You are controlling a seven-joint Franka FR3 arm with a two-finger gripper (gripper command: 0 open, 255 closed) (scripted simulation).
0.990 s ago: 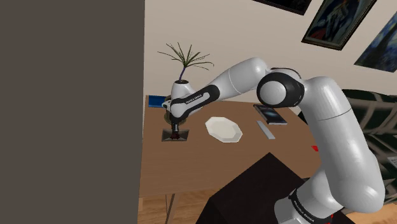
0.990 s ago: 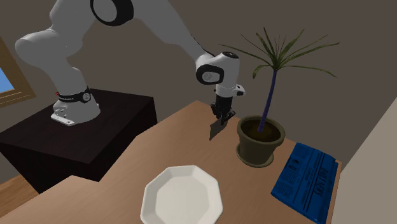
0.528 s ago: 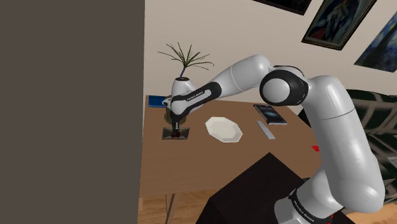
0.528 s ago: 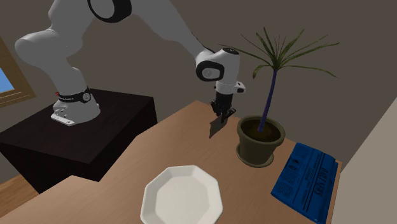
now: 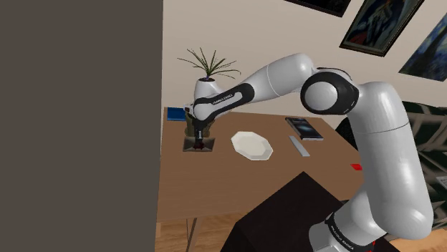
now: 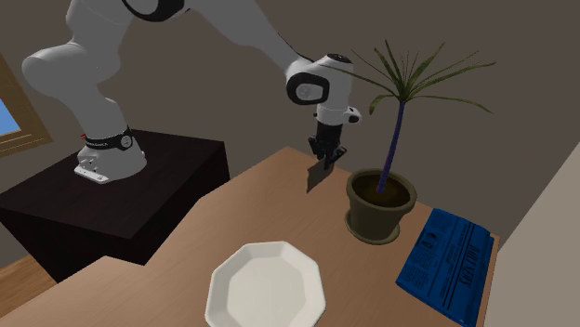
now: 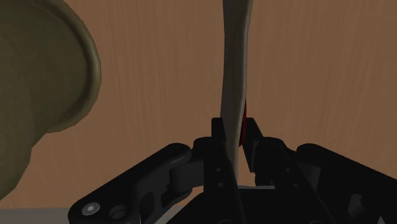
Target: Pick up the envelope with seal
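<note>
Over the table (image 6: 232,223), gripper (image 6: 324,159) clasps envelope (image 6: 316,176), long axis held level

Shoulder cam behind stand (image 5: 283,215) looks over table (image 5: 215,182); 2nd ext. faces arm (image 6: 93,84) opposite, sharing plate (image 6: 268,286); wrist cam close.

Wooden worktop (image 6: 167,269) seen from above. At 9 o'clock, black stand (image 6: 158,190) carrying a white arm (image 6: 232,28), arched over toward 12 o'clock. There, black tool (image 6: 324,160) pointing down, clamped on a thin dark envelope (image 6: 318,176) hanging on edge and tilted. Just beside it at 3 o'clock, potted plant (image 6: 379,206) in an olive pot, long thin leaves spread wide. At 6 o'clock, white eight-sided plate (image 6: 268,286). At 4 o'clock, blue booklet (image 6: 448,260) near the worktop's edge.
</note>
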